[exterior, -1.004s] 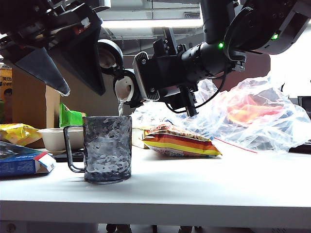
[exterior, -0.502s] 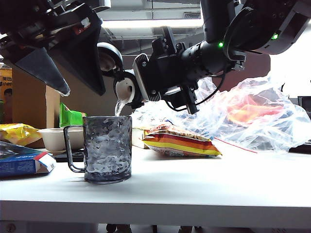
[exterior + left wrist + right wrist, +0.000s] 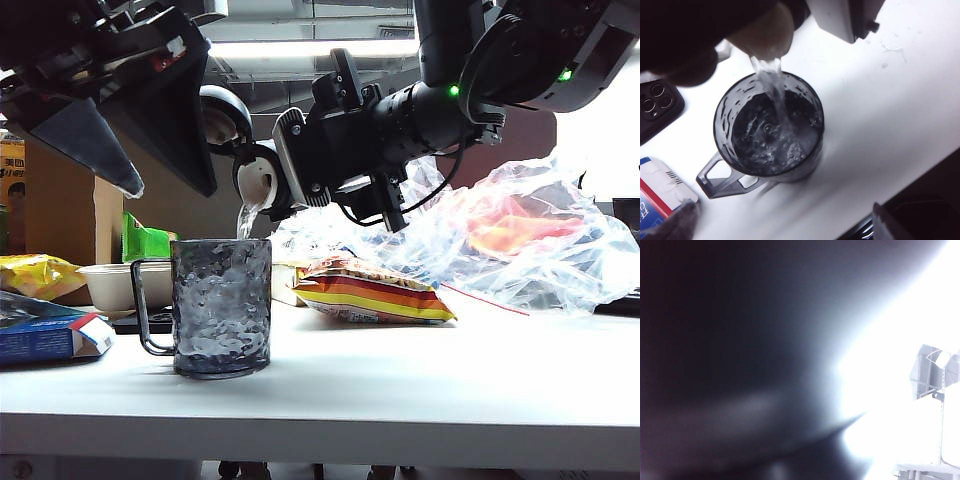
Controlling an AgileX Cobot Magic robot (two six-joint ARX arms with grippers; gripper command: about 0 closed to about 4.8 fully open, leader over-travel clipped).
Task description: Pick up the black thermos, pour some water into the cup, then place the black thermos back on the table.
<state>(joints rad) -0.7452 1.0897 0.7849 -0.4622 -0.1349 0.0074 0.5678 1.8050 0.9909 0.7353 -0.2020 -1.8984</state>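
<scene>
The black thermos [image 3: 260, 180] hangs tipped over above the cup, its flip lid [image 3: 224, 115] swung open, with my right gripper [image 3: 292, 165] shut on its body. Water [image 3: 246, 220] runs from its mouth into the smoky dimpled cup [image 3: 221, 305], which stands on the white table [image 3: 420, 390]. In the left wrist view the stream [image 3: 773, 87] lands in the partly filled cup [image 3: 769, 134]. My left gripper [image 3: 150, 185] hangs open just above and left of the cup, holding nothing. The right wrist view shows the thermos [image 3: 740, 340] as a dark blur.
A striped snack bag [image 3: 372, 292] and a crumpled plastic bag [image 3: 520, 235] lie right of the cup. A beige bowl [image 3: 112, 285], a yellow packet [image 3: 35, 272] and a blue box [image 3: 50, 335] sit to its left. A black phone [image 3: 655, 102] lies by the cup.
The right gripper has tipped the thermos slightly further and the stream into the cup has thickened. The left gripper and the cup have stayed where they were.
</scene>
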